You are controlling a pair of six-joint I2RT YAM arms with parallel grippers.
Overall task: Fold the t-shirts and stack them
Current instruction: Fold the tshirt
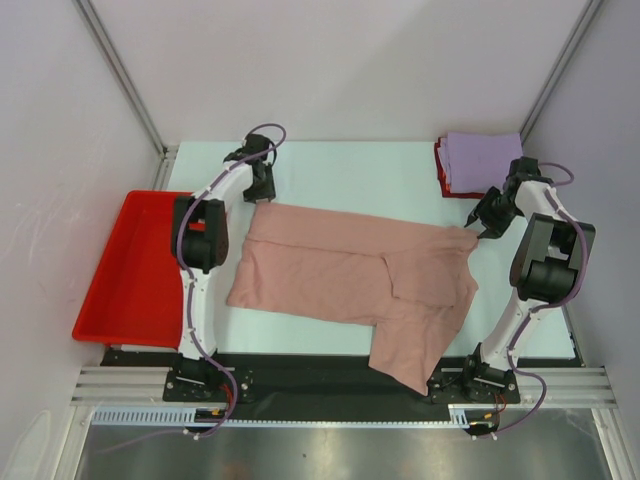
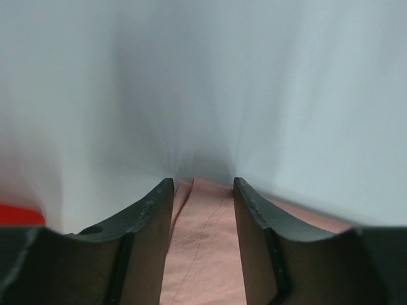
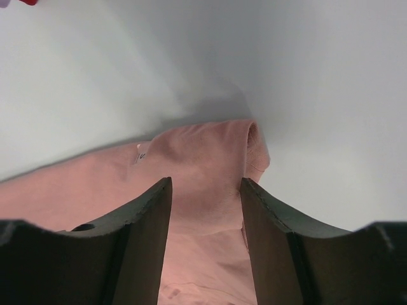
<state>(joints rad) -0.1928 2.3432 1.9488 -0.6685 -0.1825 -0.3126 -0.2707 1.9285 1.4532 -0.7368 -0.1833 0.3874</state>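
The pale counter (image 1: 350,165) took up most of your workspace. The dusty-pink t-shirt (image 1: 330,270) was sprawled across the middle of it, rumpled, with one end flopped over the near edge on your right side. The red tray (image 1: 130,270) sat off to the left, just beside the left arm. Over in the far right corner you had the folded lavender t-shirt (image 1: 482,160) sitting on top of the folded red t-shirt (image 1: 441,172). Your left fingers (image 2: 149,216) were down at the pink shirt's far left corner, parted, with the cloth lying loose in the gap rather than pinched. Same deal with your right fingers (image 3: 270,222) at the far right corner: spread apart, straddling the fabric.
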